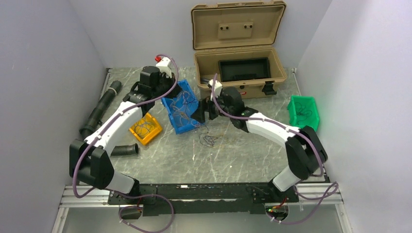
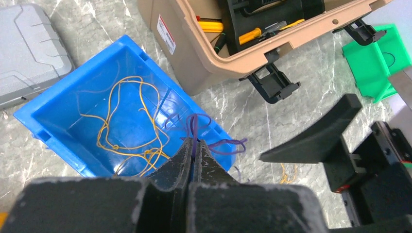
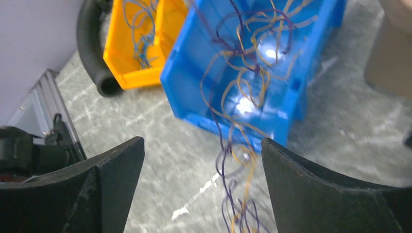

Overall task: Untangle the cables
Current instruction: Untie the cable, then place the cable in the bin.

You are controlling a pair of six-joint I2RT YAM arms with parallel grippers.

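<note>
Pinching a purple cable [image 2: 193, 127], left tool [image 2: 194, 142] clamped, right tool [image 3: 201, 167] spread wide, dangling strands [image 3: 224, 162] blurred.

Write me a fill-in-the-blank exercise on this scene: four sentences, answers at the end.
1. The left gripper is shut on a thin wire coloured ____.
2. The right gripper is wide ____.
3. The yellow wires lie inside the ____ bin.
4. The corrugated hose is coloured ____.

Missing words: purple; open; blue; black.
</note>
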